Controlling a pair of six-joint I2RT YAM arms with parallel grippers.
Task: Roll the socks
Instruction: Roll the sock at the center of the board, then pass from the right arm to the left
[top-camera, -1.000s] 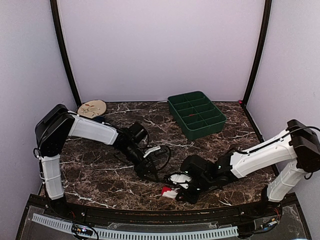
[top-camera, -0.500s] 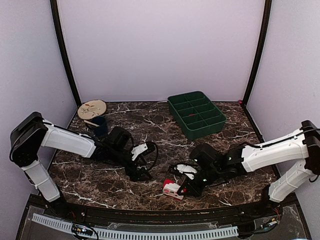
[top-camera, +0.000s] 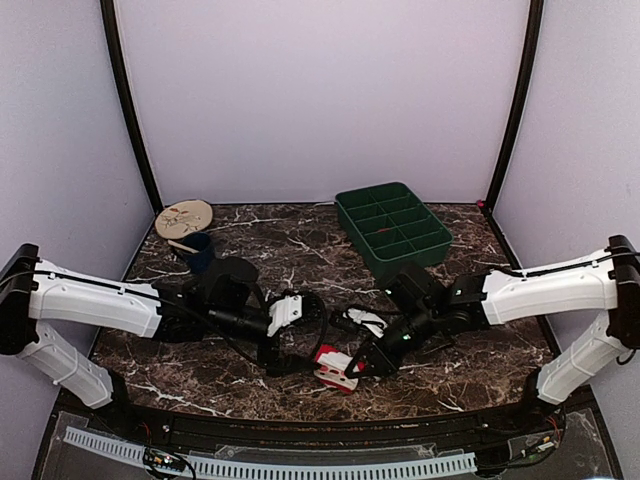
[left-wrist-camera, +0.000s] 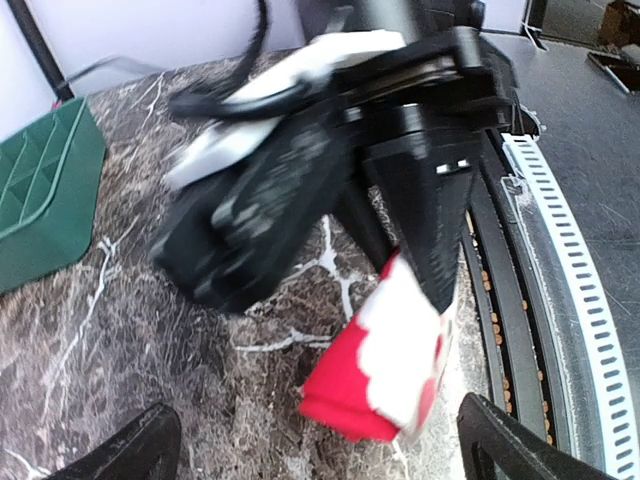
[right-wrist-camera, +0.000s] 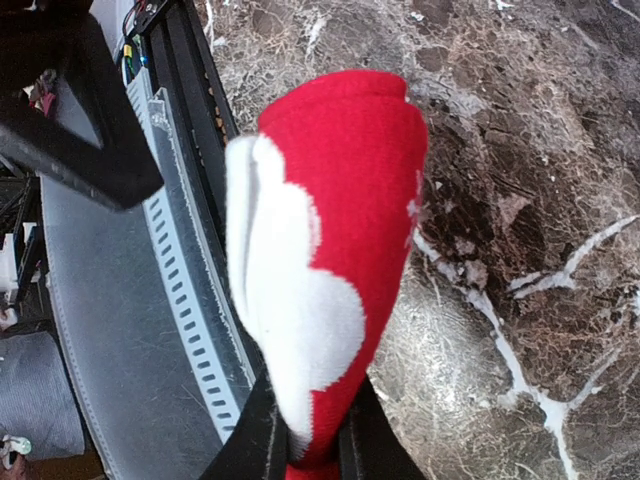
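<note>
- 1 sock (top-camera: 336, 366), red with white patches, is pinched between the right gripper's (right-wrist-camera: 308, 452) fingers at the lower centre of the top view.
- The left gripper (left-wrist-camera: 325, 448) stands spread wide just beside it.

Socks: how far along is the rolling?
Done: the red fabric sock with white patches already looks bundled short rather than lying flat. In hand: the right gripper is shut on it near the front edge of the dark marble table; the left gripper is open, facing it. Left: finishing and releasing the roll. No second sock shows separately; I cannot tell if the bundle holds both.
</note>
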